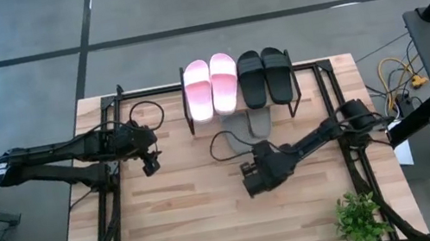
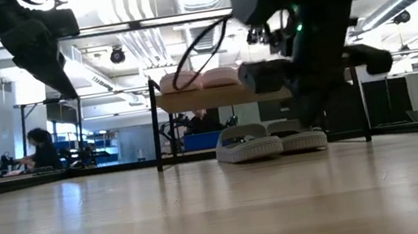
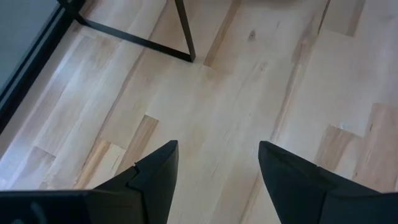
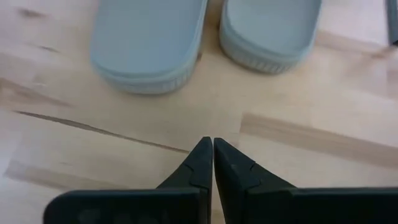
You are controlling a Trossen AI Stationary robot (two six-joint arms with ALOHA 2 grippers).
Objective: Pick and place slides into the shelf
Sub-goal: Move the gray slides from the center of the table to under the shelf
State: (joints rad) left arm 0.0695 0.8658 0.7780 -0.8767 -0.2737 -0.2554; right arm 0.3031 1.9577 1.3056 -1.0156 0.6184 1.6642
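Observation:
The shelf (image 2: 206, 98) stands at the table's far middle. On its top board lie the pale pink pair (image 1: 211, 86) and the black pair (image 1: 265, 75), soles down. The grey-green pair (image 1: 249, 123) rests on the table under the shelf, with its ends sticking out toward the near edge (image 4: 149, 43). My right gripper (image 1: 251, 176) hangs shut just near of that pair, apart from it (image 4: 212, 146). My left gripper (image 1: 150, 162) is open above bare table to the left of the shelf (image 3: 217, 149).
A small green plant (image 1: 358, 219) stands at the near right corner. Black frame rails (image 1: 116, 207) run along the table's left and right sides. A black shelf leg (image 3: 183, 31) shows ahead of the left gripper. People sit in the room behind (image 2: 41, 149).

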